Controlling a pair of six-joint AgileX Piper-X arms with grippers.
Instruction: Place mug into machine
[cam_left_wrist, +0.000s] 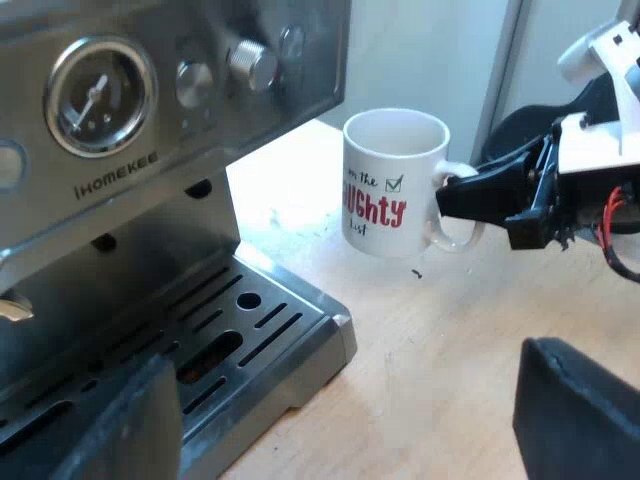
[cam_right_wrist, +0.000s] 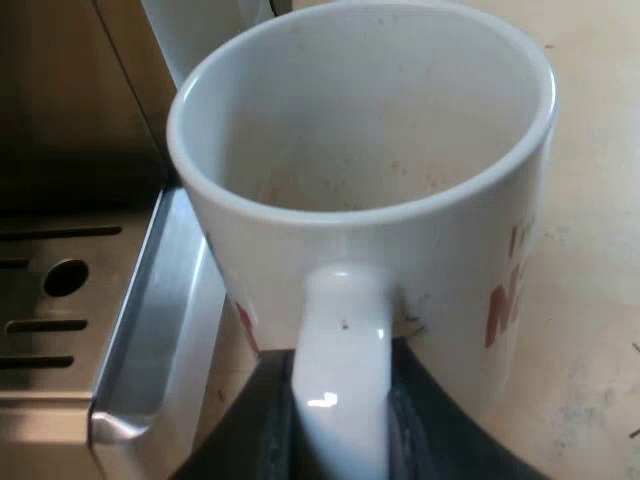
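Our right gripper (cam_right_wrist: 340, 445) is pinching the mug (cam_right_wrist: 360, 190) by its handle (cam_right_wrist: 340, 340), one black finger pressed to each side of the loop. The mug therefore lies dead at twelve o'clock from it, upright, mouth up, with the handle pointing back at six. Taking the rest by size, the wooden table (cam_left_wrist: 450, 350) carries the espresso machine (cam_left_wrist: 150, 110). Its drip tray (cam_left_wrist: 335, 330) lies at about ten o'clock from the right gripper, near the mug but apart from it. We judge the coming move to be a carry toward ten o'clock, onto the slotted tray beneath the machine's outlet. The mug's base will have to clear the tray's raised rim, and we cannot tell whether that base rests on the table now. Our left gripper (cam_left_wrist: 355, 415) hangs spread and empty off the tray's corner, nearer the tray than the right one, with the mug at about one o'clock from it. From the left wrist view we get the mug's red lettering (cam_left_wrist: 378, 210), the pressure gauge (cam_left_wrist: 98, 95) and a knob (cam_left_wrist: 252, 62). The right wrist view settles the grip and shows the mug's empty inside.
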